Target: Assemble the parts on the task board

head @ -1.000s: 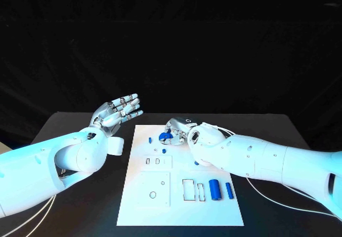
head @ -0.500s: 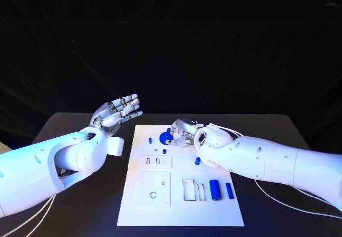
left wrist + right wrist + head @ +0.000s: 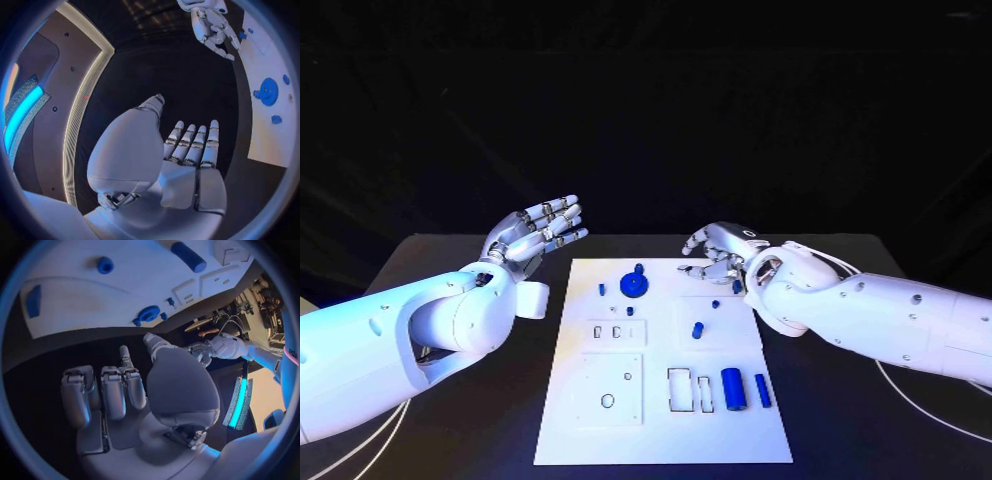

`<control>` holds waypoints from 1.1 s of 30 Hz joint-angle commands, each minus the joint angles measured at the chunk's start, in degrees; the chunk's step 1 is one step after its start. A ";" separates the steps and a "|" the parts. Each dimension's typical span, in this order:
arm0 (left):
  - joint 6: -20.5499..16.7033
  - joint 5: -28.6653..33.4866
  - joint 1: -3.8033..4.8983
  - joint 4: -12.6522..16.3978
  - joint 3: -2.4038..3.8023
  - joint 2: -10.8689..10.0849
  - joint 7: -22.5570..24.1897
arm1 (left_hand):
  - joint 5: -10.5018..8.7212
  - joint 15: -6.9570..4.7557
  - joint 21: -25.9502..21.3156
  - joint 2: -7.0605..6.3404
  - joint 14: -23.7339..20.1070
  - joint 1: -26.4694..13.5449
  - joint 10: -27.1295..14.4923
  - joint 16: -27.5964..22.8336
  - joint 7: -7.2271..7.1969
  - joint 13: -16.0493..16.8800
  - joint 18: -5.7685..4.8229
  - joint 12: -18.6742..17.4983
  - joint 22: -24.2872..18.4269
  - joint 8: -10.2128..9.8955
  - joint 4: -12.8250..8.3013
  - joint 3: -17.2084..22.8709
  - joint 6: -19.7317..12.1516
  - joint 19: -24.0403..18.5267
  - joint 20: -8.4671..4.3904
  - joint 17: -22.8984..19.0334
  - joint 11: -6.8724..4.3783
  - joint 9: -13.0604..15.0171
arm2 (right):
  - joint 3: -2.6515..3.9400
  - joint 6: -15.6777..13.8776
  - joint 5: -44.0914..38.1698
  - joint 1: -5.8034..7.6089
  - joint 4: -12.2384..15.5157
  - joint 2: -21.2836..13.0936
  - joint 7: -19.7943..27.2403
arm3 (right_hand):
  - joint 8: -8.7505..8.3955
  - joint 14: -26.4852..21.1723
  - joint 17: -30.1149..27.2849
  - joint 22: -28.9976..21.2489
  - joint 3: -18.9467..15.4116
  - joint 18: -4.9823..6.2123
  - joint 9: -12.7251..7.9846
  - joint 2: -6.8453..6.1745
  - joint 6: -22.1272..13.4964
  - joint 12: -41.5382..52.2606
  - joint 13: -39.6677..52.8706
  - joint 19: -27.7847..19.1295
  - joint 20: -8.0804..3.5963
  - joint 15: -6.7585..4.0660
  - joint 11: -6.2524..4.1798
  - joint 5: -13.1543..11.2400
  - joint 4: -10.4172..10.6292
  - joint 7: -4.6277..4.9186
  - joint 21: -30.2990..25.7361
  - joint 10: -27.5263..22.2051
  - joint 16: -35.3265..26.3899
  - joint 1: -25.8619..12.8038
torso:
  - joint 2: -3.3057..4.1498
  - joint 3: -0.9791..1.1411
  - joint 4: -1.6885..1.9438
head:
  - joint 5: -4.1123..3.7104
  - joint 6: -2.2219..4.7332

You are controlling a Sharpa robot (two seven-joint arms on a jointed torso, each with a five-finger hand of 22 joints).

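Fingers spread, left hand [image 3: 535, 232] raised empty; right hand [image 3: 723, 250] loosely curled, empty.

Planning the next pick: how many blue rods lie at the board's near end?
2. The thick blue rod lies just right of the rectangular cutouts; the thin blue rod lies beside it, nearer the task board's right edge. Nothing covers that area.

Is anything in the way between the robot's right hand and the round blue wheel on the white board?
Nothing visible blocks it. The right hand hovers loosely curled beside the task board, and only bare white board lies between it and the blue wheel.
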 commanded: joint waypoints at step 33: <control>1.21 -0.13 -0.16 -0.25 -0.04 0.24 0.43 | -0.28 -0.34 0.48 0.49 1.78 0.47 1.11 0.26 5.04 0.06 0.41 -0.13 0.13 0.38 -0.21 -0.18 1.70 1.47 -0.04 0.19 0.70 0.22 | -0.14 9.93 8.97 -2.45 -4.52 -9.35 10.52 | -3.21 5.89 14.26 15.07 0.14 -0.39 0.17 -2.21 -1.17 0.22 15.06 6.00 -0.11 -0.10 0.21 -2.00 -5.12 0.43 0.26 5.96 0.21 8.98 | -0.17 0.10 -0.37 | -1.57 -0.88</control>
